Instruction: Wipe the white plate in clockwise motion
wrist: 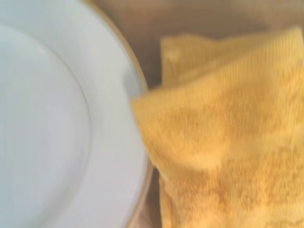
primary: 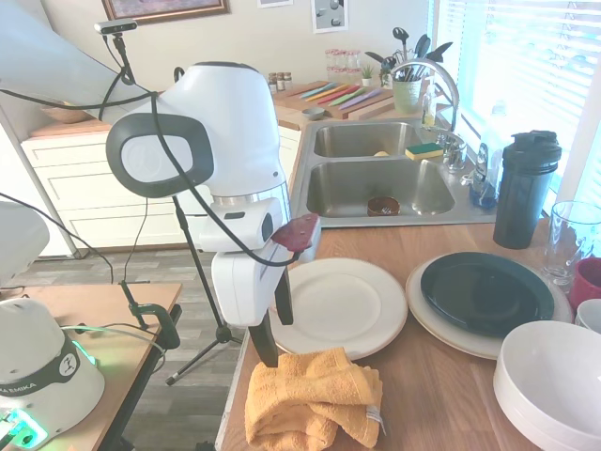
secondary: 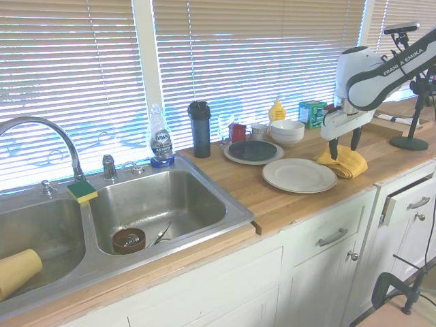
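The plate lies flat on the wooden counter, bare and unobstructed, between the sink and a crumpled yellow cloth. In the wrist view the cloth's edge meets or slightly overlaps the plate rim; blur prevents a firm call. Beside the plate sits a second plate carrying a dark green plate, not part of the job.

The gripper hangs over the cloth's near edge, fingers spread and holding nothing, tips just above or touching the fabric.

Judgement: wiping has not begun; the step in hand is picking up the cloth. Next move calls for a descent into the folds, a firm pinch on a thick bunch, then carrying it onto the plate for clockwise strokes.
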Controlling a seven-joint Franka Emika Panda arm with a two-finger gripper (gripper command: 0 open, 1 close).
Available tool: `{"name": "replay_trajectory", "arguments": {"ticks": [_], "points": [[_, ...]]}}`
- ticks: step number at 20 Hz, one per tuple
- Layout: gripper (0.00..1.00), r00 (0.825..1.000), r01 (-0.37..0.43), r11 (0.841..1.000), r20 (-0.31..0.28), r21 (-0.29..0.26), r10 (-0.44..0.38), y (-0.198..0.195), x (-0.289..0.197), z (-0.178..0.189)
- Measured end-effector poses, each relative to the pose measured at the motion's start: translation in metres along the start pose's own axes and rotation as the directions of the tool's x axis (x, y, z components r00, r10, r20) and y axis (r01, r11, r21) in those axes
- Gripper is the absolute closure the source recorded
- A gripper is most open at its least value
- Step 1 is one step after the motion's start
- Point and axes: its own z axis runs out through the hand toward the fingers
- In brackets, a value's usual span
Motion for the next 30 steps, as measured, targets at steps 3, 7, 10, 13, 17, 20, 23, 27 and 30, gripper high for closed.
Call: {"name": "replay_trajectory", "arguments": {"ticks": [3, 7, 10, 13, 17, 20, 23, 27, 30], "points": [[0.00, 1.000, 0.021, 0.999, 0.018, -0.026, -0.020, 0.005, -0.008, 0.008], [0.00, 0.998, 0.052, 0.997, 0.023, -0.064, -0.051, 0.014, -0.017, 0.017], [0.00, 0.997, 0.079, 0.993, 0.030, -0.084, -0.076, 0.020, -0.023, 0.024], [0.00, 0.994, 0.104, 0.989, 0.043, -0.101, -0.100, 0.025, -0.029, 0.033], [0.00, 0.990, 0.142, 0.983, 0.040, -0.114, -0.138, 0.031, -0.035, 0.046], [0.00, 0.985, 0.170, 0.980, 0.030, -0.105, -0.168, 0.032, -0.040, 0.054], [0.00, 0.981, 0.192, 0.978, 0.004, -0.085, -0.193, 0.029, -0.042, 0.054], [0.00, 0.971, 0.228, 0.971, -0.054, -0.076, -0.232, 0.022, -0.043, 0.050], [0.00, 0.965, 0.238, 0.968, -0.092, -0.082, -0.245, 0.020, -0.042, 0.054]]}}
